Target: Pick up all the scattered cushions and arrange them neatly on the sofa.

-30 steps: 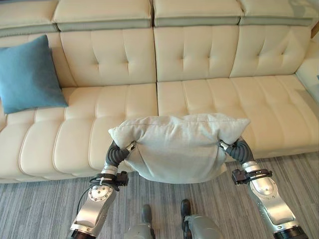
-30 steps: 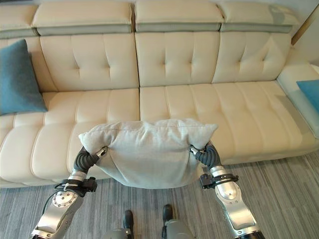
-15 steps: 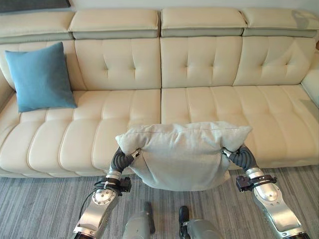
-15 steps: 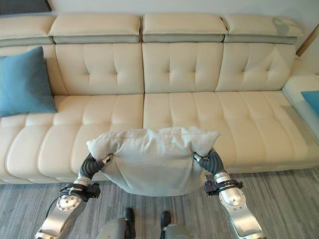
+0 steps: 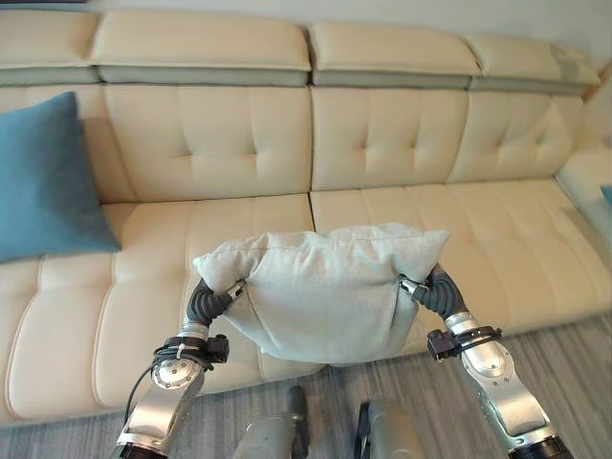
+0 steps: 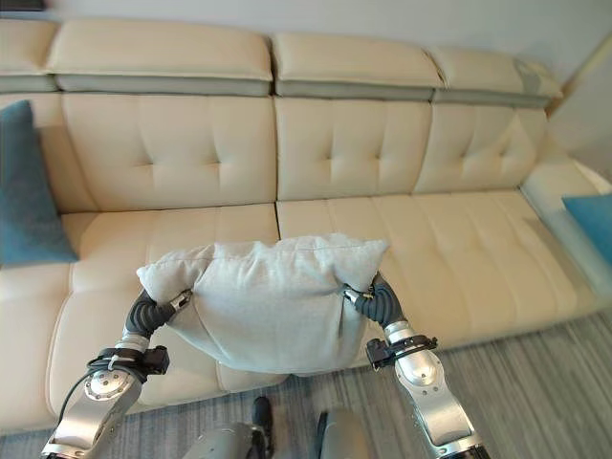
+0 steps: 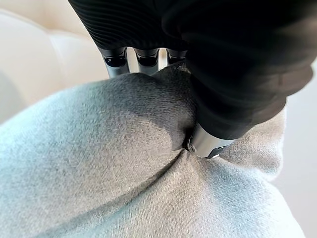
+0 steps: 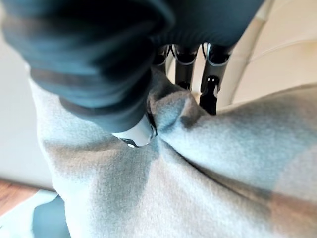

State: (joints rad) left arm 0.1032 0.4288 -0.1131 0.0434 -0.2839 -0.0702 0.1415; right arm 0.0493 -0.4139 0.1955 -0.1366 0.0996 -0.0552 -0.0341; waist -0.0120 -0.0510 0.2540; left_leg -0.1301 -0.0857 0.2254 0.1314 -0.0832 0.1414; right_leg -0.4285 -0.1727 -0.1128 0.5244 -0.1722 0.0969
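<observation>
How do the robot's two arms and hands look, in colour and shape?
Both arms are silver-grey metal with rounded casings. Each wrist has a dark ribbed cover and a black clamp below it. The left hand and right hand have silver fingers.

The light is soft and even over the sofa [image 5: 402,143]. The grey cushion [image 5: 325,287] drops a small shadow below it. Up close, the dark covers on both hands look blurry and nearly black.

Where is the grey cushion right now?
The grey cushion hangs in front of the sofa, above the seat's front edge, pinched at its upper corners by the left hand and right hand.
</observation>
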